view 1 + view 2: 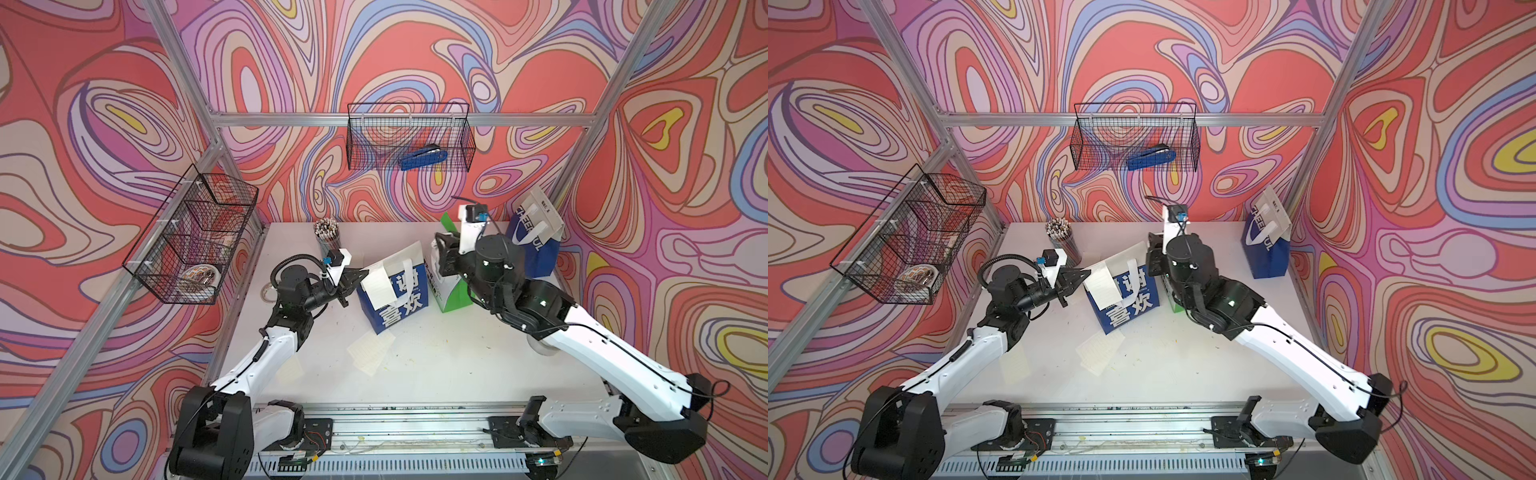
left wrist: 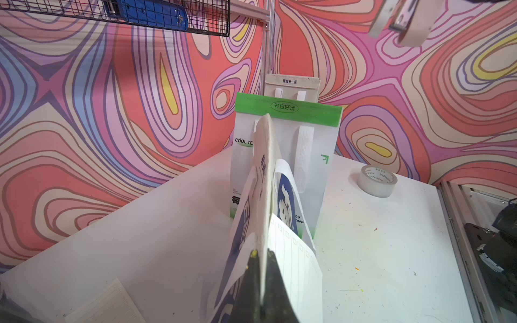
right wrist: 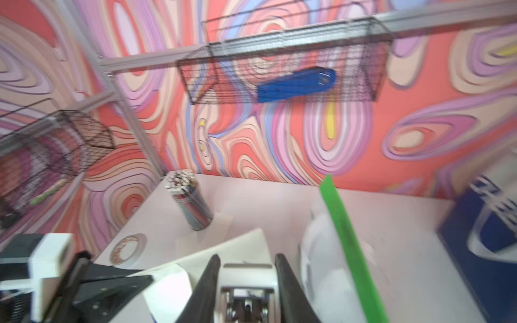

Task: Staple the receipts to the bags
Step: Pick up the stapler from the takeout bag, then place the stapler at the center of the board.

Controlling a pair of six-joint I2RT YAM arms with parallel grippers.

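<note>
L end effector (image 1: pixel 365 275), level, pinches receipt (image 1: pixel 380 289); R end effector (image 3: pixel 247 256), raised, prob. grips stapler (image 3: pixel 246 282).

A receipt (image 1: pixel 380 286) was pinched against the top edge of the blue-white bag (image 1: pixel 399 313) by the left gripper (image 1: pixel 365 275). The green-white bag (image 1: pixel 453 297) was stood just beside it, and more receipts (image 1: pixel 371 352) were laid flat on the table (image 1: pixel 457 365) in front.

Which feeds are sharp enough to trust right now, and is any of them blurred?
Right wrist view: motion-blurred throughout; the right gripper closed on the white stapler and the edge of the green-white bag are smeared. Left wrist view: sharp; the left gripper pinching the receipt to the blue-white bag reads clearly. Both top views: sharp, evenly lit, no glare.
</note>
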